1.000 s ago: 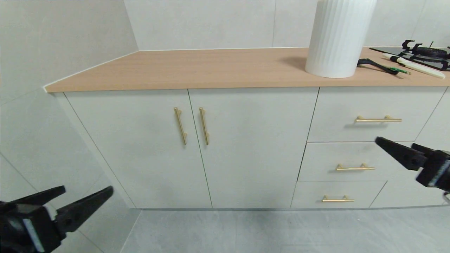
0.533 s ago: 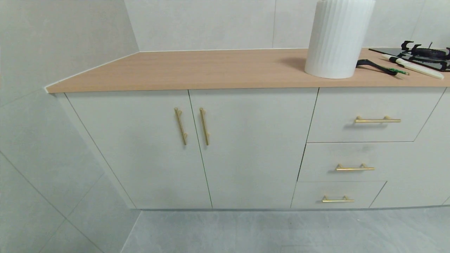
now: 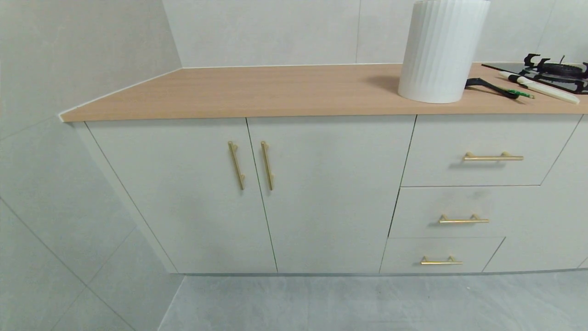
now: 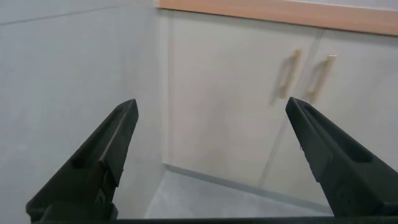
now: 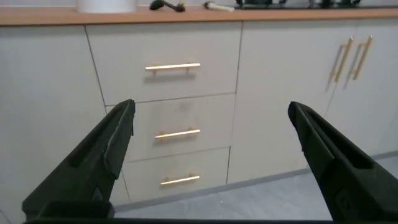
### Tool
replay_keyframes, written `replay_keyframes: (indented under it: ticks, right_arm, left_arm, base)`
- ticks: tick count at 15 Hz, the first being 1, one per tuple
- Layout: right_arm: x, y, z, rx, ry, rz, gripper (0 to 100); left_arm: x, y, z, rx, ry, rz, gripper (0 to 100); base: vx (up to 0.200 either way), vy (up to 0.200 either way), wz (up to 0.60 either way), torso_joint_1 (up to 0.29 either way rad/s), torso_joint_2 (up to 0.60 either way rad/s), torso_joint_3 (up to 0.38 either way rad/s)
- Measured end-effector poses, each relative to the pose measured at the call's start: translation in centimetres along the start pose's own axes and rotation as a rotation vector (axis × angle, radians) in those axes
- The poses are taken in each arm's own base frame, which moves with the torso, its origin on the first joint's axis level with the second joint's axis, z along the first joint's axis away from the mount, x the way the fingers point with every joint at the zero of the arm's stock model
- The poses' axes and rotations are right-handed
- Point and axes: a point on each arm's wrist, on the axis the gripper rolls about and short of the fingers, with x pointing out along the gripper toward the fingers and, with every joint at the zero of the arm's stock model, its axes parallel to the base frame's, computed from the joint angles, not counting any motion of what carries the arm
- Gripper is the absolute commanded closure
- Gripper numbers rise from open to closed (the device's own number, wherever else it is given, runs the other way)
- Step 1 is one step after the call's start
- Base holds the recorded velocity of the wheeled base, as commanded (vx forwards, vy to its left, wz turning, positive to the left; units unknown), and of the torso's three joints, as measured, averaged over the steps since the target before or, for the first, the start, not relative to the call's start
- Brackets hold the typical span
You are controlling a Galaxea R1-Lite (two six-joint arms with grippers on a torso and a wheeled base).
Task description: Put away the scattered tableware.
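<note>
Since the tableware lies loose rather than stowed, the head view puts the job at about two o'clock: a black utensil (image 3: pixel 491 86) and a pale, knife-like utensil (image 3: pixel 539 86) lie flat on the worktop (image 3: pixel 257 89), between the tall white ribbed jar (image 3: pixel 441 50) and the hob (image 3: pixel 556 69). Both have their long axes running roughly from ten o'clock to four o'clock, nearly parallel and close together. The black one's ten o'clock end sits just beside the jar's foot, but which end is its handle I cannot tell. A thin green-tipped piece (image 3: pixel 523 94) lies at its four o'clock end. Directly below them at six o'clock is a stack of three drawers, and the top drawer (image 3: pixel 482 149) looks the likely home, being closed and nearest. From the left wrist view, the left pincer (image 4: pixel 211 104) is spread wide and holds nothing, facing the double cupboard doors and their paired brass handles (image 4: pixel 287 74); I judge it is parked low and out of the way. From the right wrist view, the right pincer (image 5: pixel 210 106) is also fully spread and empty, squared up to the drawer stack with the middle drawer handle (image 5: pixel 177 133) between its fingers' line of sight. That suits opening a drawer first, with the utensils lying on the worktop edge beyond.
</note>
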Motion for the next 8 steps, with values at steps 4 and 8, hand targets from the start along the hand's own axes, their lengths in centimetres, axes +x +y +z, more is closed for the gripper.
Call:
replay_keyframes:
  ticks: [4,8]
  right_arm:
    - [0.4,0.5,-3.9,-0.014,0.087,0.031,0]
    - [0.7,1.1,-6.9,-0.016,0.157,0.192,0]
  left_arm:
    - [-0.8,-0.3,-2.3,0.068,0.015,-0.002,0]
    - [0.8,-0.6,-6.0,0.113,0.027,-0.030,0]
  base:
    - [0.000,0.000,0.00,0.000,0.00,0.000]
    - [0.000,0.000,0.00,0.000,0.00,0.000]
